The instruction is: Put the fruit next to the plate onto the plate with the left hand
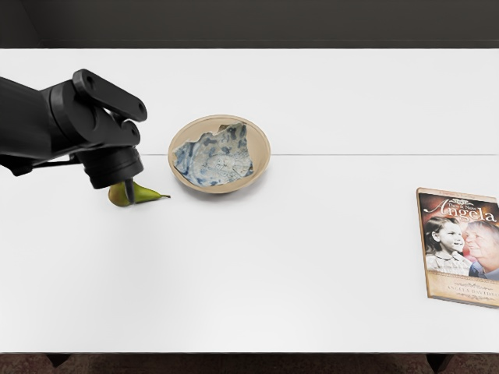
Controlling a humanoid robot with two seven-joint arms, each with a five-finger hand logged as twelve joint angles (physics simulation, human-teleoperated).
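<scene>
Pear (142,194), just one, lies beside the one plate (260,153) under the left hand (111,158), grip unclear.

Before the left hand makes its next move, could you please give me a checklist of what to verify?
1. Left hand over the pear: ok.
2. Grasp on the pear: cannot tell, the hand hides it.
3. Pear on the plate: not ok, it lies on the table just left of it.
4. Nothing between pear and plate: ok.
5. Book well clear, far right: ok.

White table (312,312) (evenly lit) against dark wall (249,23)
</scene>
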